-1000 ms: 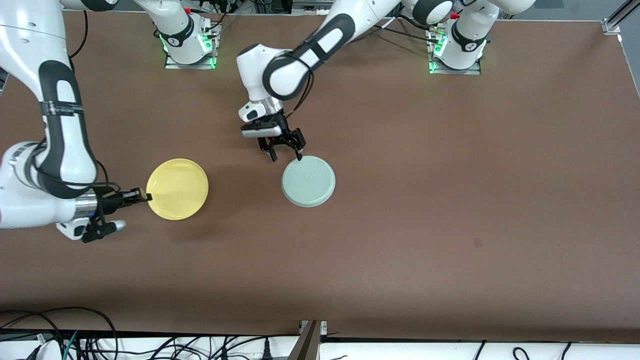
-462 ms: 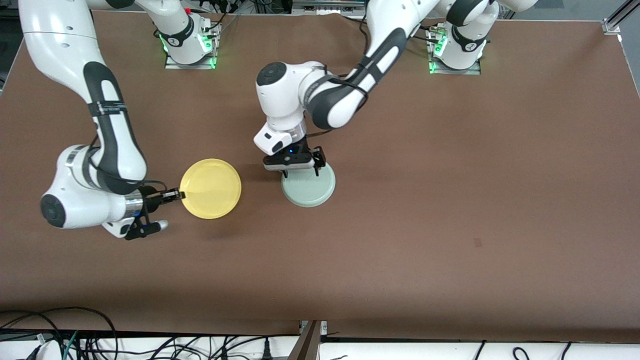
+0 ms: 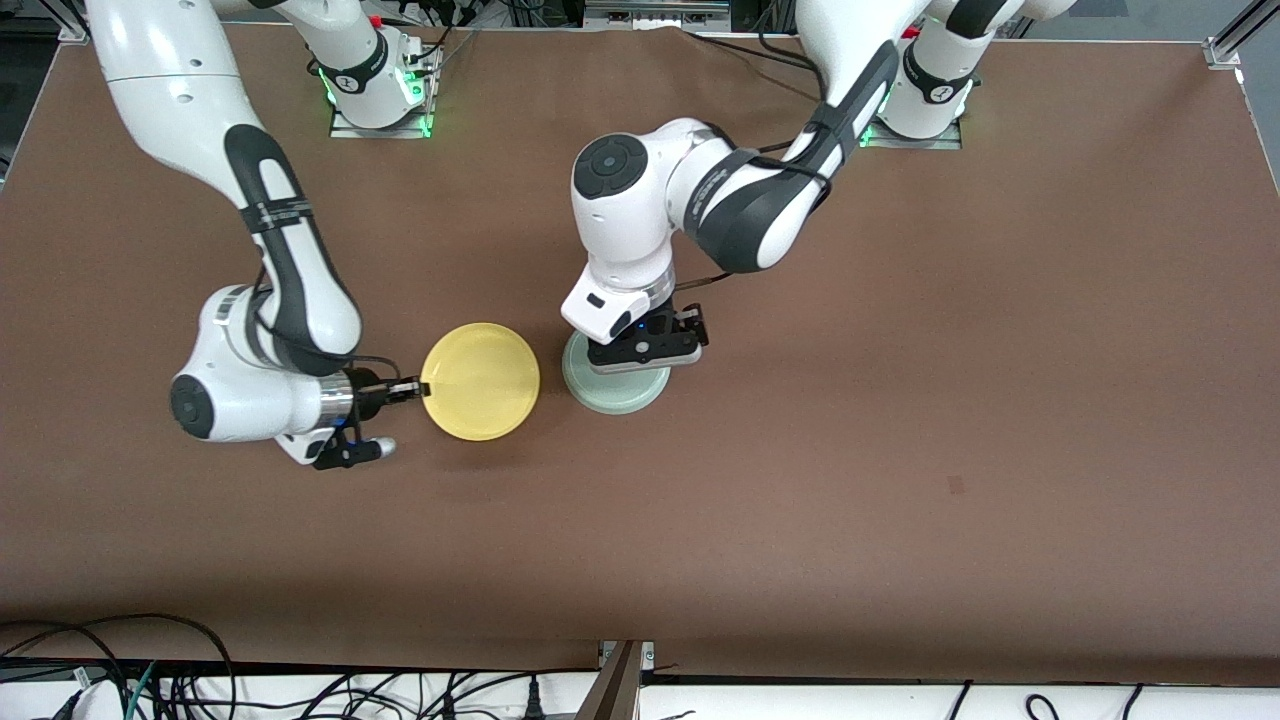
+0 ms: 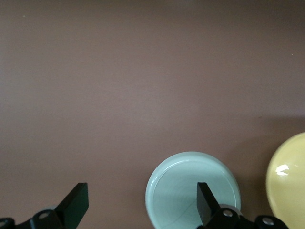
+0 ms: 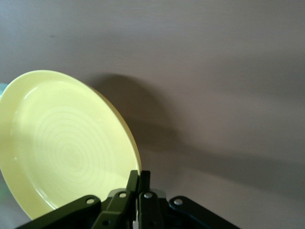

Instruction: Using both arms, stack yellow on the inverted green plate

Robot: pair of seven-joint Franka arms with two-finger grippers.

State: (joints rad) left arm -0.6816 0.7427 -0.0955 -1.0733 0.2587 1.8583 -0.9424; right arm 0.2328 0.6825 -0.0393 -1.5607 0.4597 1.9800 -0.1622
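The yellow plate (image 3: 480, 381) is held by its rim, tilted a little, just above the table and close beside the green plate (image 3: 618, 397). My right gripper (image 3: 412, 388) is shut on the yellow plate's edge at the right arm's end; the right wrist view shows the plate (image 5: 66, 143) clamped between the fingers of that gripper (image 5: 139, 177). The green plate lies flat on the table and looks bottom-up. My left gripper (image 3: 645, 347) hovers over it, open and empty. In the left wrist view, the left gripper (image 4: 141, 191) has one fingertip over the green plate (image 4: 183, 186), with the yellow plate (image 4: 288, 183) at the edge.
The brown table (image 3: 900, 450) stretches bare toward the left arm's end and toward the front camera. The arm bases (image 3: 375, 90) stand along the table's edge farthest from the front camera. Cables hang below the nearest edge.
My right arm has carried the yellow plate across the table toward the green plate. My left gripper has moved from beside the green plate to over it.
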